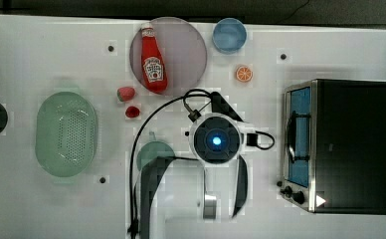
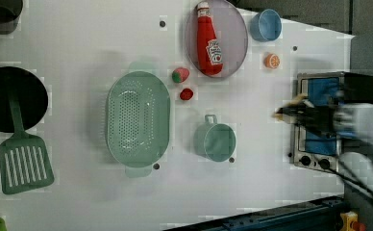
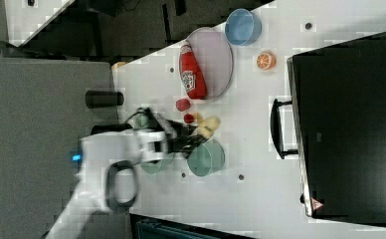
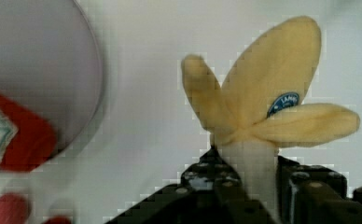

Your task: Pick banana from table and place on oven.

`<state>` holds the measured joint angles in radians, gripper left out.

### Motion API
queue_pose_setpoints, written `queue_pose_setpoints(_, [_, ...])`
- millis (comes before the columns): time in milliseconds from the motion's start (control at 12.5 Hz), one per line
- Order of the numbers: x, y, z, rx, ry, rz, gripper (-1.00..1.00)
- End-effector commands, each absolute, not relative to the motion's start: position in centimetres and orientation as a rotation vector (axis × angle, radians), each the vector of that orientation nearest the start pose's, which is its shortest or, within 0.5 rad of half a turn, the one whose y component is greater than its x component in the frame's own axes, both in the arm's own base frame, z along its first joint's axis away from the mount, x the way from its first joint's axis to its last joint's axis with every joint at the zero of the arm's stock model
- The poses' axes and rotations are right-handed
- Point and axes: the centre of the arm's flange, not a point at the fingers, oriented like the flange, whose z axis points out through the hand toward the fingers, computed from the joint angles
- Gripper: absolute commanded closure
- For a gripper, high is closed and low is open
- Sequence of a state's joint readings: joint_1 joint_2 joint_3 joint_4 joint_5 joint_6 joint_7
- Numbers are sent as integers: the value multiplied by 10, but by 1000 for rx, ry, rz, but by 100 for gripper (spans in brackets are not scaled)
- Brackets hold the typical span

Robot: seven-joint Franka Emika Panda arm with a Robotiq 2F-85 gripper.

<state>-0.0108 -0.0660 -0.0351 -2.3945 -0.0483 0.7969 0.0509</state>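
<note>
In the wrist view my gripper [image 4: 251, 172] is shut on the cream-white flesh of the banana [image 4: 263, 93], and the pale yellow peel flaps fan out beyond the fingers. The right view shows the banana [image 3: 208, 125] at the gripper [image 3: 193, 137], beside the green cup [image 3: 206, 158] and over the white table [image 3: 250, 149]. From the left view the gripper [image 2: 295, 113] and banana [image 2: 297, 102] appear just in front of the oven [image 2: 319, 91]. In the top view the arm's wrist [image 1: 216, 139] covers both, left of the oven [image 1: 350, 144].
A ketchup bottle [image 1: 153, 59] lies on a lavender plate [image 1: 186, 50]. A blue bowl [image 1: 229, 35], an orange slice [image 1: 243, 73], two red fruits [image 1: 126, 93], a green colander [image 1: 65, 134] and a green cup [image 1: 153, 152] stand around. A black pan [image 2: 11, 98] and green spatula [image 2: 25, 163] lie at the left view's left.
</note>
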Motion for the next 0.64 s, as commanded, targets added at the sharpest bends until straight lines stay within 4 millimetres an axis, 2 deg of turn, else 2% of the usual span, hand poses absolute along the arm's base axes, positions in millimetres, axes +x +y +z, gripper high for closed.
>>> queue_pose_setpoints(80, [484, -38, 456, -2780, 1385, -160, 48])
queue_pose_setpoints(160, [476, -47, 476, -2772, 1413, -132, 48])
queue_pose_setpoints(320, [462, -74, 499, -2737, 1483, -88, 48])
queue_pose_setpoints(400, [456, -94, 503, -2722, 1502, -78, 48])
queue_pose_setpoints(640, [449, -157, 502, -2768, 1416, -85, 48])
